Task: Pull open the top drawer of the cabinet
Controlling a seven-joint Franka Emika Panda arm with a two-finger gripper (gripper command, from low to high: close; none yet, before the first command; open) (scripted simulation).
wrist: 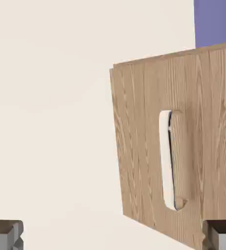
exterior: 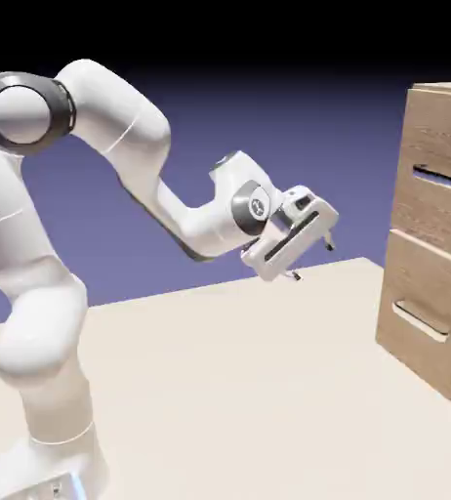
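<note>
The white jointed robot arm (exterior: 93, 195) rises from the lower left of the exterior view and extends to the right over the flat cream-coloured table (exterior: 239, 391), ending in a white hand with a two-finger gripper (exterior: 310, 260). The gripper hangs in free air above the table, well apart from the tall light-brown wood-grain cabinet (exterior: 434, 254), which stands at the right edge of the exterior view. The jaws stand fully apart and hold nothing; in the hand view one grey fingertip (wrist: 5, 234) shows at the lower left corner, the other at the lower right, with only table and cabinet wood between them. The top drawer (exterior: 444, 137), the uppermost wood-grain panel of the cabinet, carries a thin horizontal bar handle (exterior: 442, 179) over a dark slot and sits flush with the cabinet front. Below it lies the lower drawer front (exterior: 434, 312) with a pale bar handle (exterior: 420, 320). The hand view is rolled, so a wood-grain drawer front (wrist: 149, 146) appears on the right with its pale bar handle (wrist: 168, 158) running vertically; which drawer this is cannot be told from that view alone. A strip of blue-violet backdrop (wrist: 215, 22) shows at the upper right.
</note>
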